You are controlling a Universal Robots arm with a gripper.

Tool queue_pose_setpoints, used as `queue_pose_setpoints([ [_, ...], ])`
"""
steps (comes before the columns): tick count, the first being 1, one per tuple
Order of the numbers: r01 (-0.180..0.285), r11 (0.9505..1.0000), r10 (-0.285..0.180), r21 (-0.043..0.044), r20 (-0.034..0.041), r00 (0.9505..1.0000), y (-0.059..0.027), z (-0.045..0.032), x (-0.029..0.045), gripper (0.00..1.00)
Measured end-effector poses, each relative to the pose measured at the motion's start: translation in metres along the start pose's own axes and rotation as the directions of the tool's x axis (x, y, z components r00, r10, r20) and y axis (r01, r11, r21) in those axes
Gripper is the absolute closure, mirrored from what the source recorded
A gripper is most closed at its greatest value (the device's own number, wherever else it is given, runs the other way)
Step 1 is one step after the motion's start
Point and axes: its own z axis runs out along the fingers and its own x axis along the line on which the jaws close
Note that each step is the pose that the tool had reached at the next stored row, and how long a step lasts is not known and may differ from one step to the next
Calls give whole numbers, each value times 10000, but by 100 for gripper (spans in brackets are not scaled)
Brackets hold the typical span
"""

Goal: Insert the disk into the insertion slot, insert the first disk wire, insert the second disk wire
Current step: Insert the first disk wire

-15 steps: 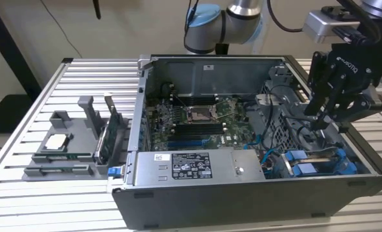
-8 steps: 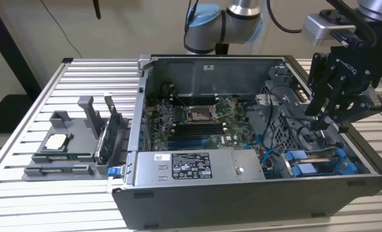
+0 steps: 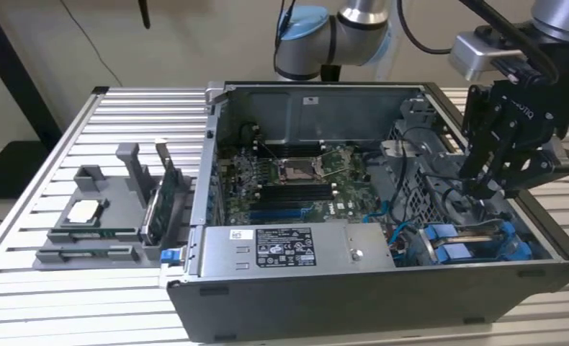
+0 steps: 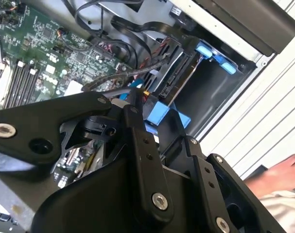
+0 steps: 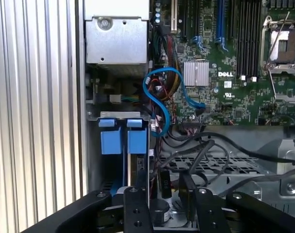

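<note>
grey metal of the power supply box [image 3: 294, 249], white printed label on top, lies nearest in the exterior view. just to that view's right sits the insertion slot [image 3: 462, 245], its blue tabs upright. the black gripper [image 3: 483, 191] hangs low inside the case [image 3: 381, 299], right above the slot; it stands part open. beyond lies the green board [image 3: 294, 173], and in the first wrist view a blue cable [image 5: 159, 97] loops beside it.

Wall: plain beige wall [image 3: 198, 43], evenly lit.
Table: ribbed silver aluminium tabletop [image 3: 34, 288].
Post: black leaning post [image 3: 17, 79], exterior view's left.
</note>
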Motion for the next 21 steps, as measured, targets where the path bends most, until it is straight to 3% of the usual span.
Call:
queue_pose_setpoints([
  [4,4,10000,-4,89,34,10000,25,34,16,62],
  [5,3,9999,-4,114,82,10000,38,40,17,62],
  [6,1,9999,-3,141,136,9999,48,46,17,69],
  [10,-3,9996,-6,286,313,9995,59,70,17,69],
  [13,-10,9994,-5,332,465,9989,58,83,17,69],
  [18,-12,9994,-4,334,468,9989,59,85,17,71],
  [19,-12,9994,-4,334,468,9989,58,85,18,78],
  [21,-12,9994,-3,334,472,9989,54,88,21,78],
])
